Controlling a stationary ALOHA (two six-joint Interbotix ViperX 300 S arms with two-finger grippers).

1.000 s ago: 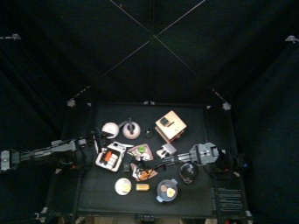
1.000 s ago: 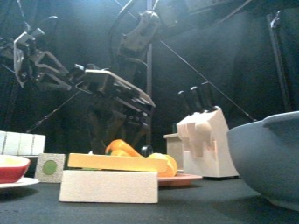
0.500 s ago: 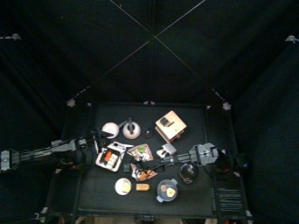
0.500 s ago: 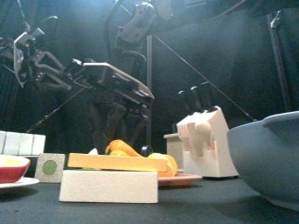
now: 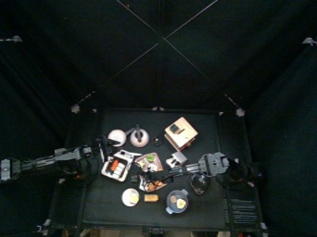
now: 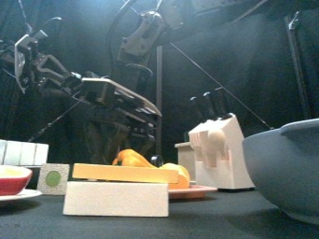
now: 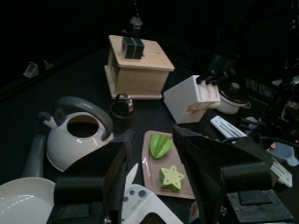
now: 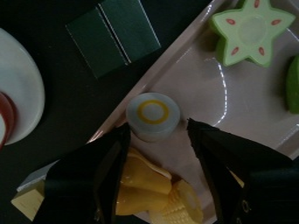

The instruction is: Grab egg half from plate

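Looking through your right wrist camera, you have the egg half [image 8: 155, 116], yolk up, lying on the pale plate [image 8: 233, 92] right between the 2 jaws of the right gripper [image 8: 156, 144]; the jaws stand open, 1 on each side of it, and you cannot tell from the pictures whether either touches it. On the same plate you see a green star-shaped slice [image 8: 250, 36] near the far end and yellow pieces [image 8: 149, 188] just beside the egg half, close to the jaws. From above, your right gripper [image 5: 186, 172] sits over the middle of the table [image 5: 217, 125], near the wooden box [image 5: 181, 132]. Your left gripper [image 7: 167, 188] hangs with its 2 jaws spread apart and holding nothing, looking toward a kettle [image 7: 76, 131], the wooden box [image 7: 138, 66] and the same star slice [image 7: 173, 177].
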